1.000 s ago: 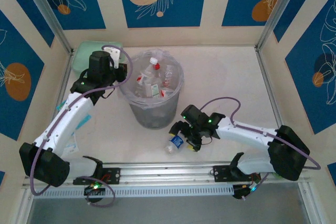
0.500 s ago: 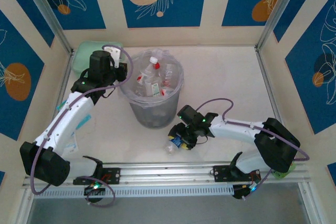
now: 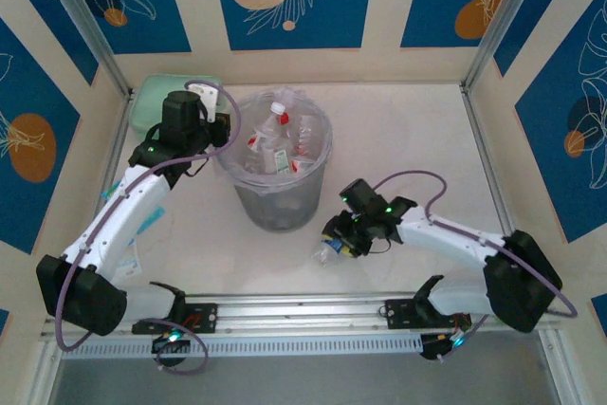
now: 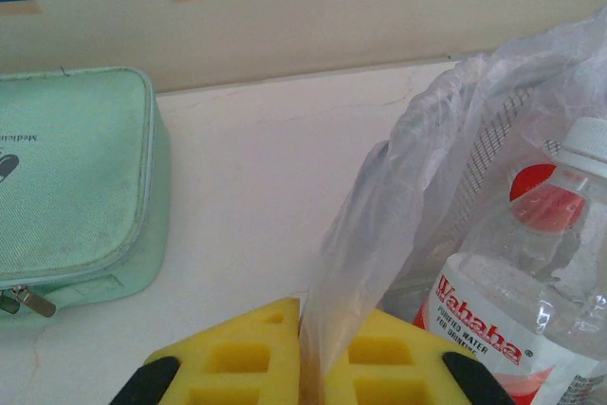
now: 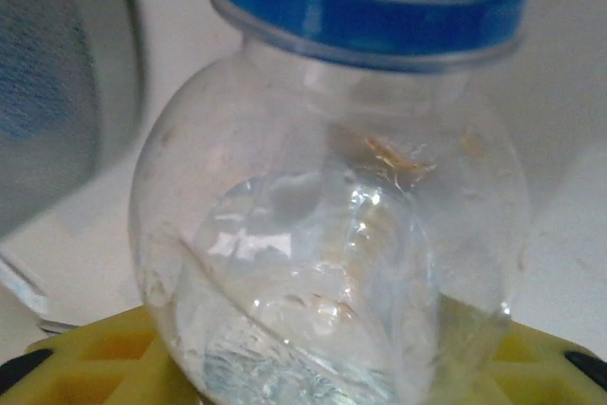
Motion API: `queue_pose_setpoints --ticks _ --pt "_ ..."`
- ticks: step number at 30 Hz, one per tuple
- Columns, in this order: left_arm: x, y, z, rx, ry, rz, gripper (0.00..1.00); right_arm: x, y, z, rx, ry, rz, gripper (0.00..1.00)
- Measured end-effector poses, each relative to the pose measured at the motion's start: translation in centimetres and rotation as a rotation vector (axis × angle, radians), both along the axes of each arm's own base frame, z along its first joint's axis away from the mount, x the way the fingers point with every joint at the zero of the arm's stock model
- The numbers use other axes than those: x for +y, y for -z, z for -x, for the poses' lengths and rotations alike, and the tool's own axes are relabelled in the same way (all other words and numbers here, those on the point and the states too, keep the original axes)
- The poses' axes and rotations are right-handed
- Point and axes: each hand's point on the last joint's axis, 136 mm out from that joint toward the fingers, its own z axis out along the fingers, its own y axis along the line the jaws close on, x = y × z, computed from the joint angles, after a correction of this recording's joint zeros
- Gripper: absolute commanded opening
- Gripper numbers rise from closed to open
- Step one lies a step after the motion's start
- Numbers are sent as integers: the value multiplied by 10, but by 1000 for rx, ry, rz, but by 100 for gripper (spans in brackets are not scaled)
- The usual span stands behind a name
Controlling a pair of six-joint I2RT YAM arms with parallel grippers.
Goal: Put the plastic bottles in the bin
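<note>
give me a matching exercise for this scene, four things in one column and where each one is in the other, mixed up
Things:
1. mint-green pouch
2. blue-capped bottle
3. clear bag liner
4. red-labelled bottle

Places:
a. inside the bin
b. pinched in the left gripper
c. lying on the table, left of the bin
d. held in the right gripper

Pairs: 1-c, 2-d, 3-b, 4-a
</note>
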Motion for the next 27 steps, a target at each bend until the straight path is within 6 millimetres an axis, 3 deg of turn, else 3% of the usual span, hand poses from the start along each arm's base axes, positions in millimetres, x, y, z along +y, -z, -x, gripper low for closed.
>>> queue_pose_setpoints --ticks 6,8,11,15,18,21,23,27 --pt "0 0 0 0 0 0 2 -52 -38 -39 -142 112 -10 44" --pt "0 0 0 0 1 0 3 -73 -61 -54 -206 148 0 38" --pt "-1 0 0 0 2 0 2 -99 -110 -76 -350 178 14 32" --pt "-1 0 0 0 3 0 3 -111 -185 -100 -559 160 16 30" --pt "-2 0 1 0 5 0 3 -99 -236 -116 -682 106 -24 30" --pt "-4 0 1 -1 10 0 2 -70 -277 -137 -758 25 -110 30" --pt "-4 0 2 -1 11 0 2 -41 -296 -151 -781 -46 -192 30" --pt "-6 0 2 -1 16 0 2 22 -314 -177 -779 -183 -297 30"
